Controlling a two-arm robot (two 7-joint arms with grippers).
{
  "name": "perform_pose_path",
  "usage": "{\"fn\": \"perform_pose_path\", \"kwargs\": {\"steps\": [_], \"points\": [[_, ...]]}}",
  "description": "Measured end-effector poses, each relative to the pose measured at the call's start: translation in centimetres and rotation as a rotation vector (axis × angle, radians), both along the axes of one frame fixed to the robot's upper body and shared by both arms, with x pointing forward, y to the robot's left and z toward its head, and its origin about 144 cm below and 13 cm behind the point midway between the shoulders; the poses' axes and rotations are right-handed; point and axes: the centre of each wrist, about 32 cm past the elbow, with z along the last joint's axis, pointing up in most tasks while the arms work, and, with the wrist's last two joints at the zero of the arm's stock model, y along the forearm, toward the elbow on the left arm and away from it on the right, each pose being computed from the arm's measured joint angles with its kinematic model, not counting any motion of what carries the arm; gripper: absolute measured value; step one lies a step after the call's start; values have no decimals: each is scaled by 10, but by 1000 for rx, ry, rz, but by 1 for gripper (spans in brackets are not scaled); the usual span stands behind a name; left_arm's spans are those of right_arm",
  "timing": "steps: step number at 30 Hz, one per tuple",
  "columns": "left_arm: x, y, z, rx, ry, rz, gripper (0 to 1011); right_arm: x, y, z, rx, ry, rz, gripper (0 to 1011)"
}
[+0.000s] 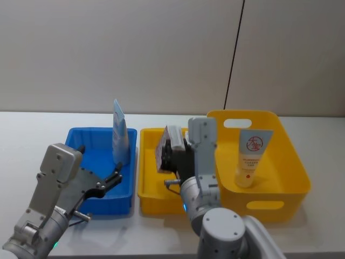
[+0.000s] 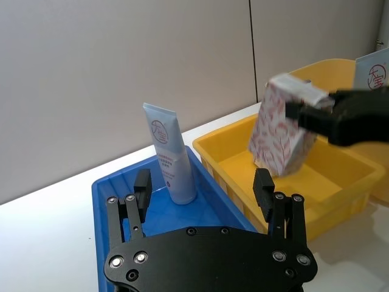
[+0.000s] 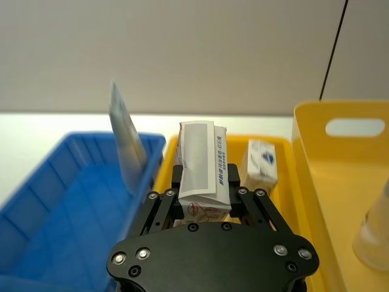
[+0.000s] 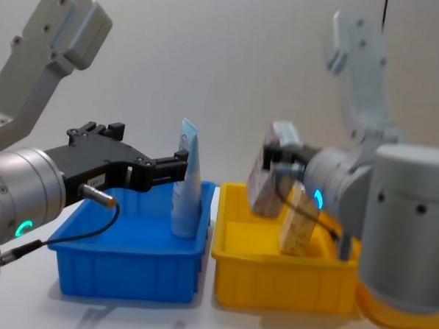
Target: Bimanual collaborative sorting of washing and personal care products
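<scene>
Carton tilted in right gripper

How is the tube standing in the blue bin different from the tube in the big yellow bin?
The tube in the blue bin stands upright near the bin's far right corner, its thin edge toward the head camera; the tube in the tall yellow bin leans slightly and faces the camera, its red circle logo plain. The blue bin is shallow, so nearly its whole tube shows; the yellow bin is deeper. Both stand cap-down, pale blue-and-white, with no claw holding them.
</scene>
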Motion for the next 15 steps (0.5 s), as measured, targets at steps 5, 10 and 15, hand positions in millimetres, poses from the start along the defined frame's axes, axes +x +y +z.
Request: {"fn": "perform_pose_path", "kwargs": {"steps": [5,10,15], "points": [[0,0,0,0,0,0,1001,-3,-6,16,60,-58,12,347],[0,0,0,0,0,0,1001,-6,-19,38,134,-132,6,347],[0,0,0,0,0,0,1001,-8,-31,53,178,-181,-21,348]]}}
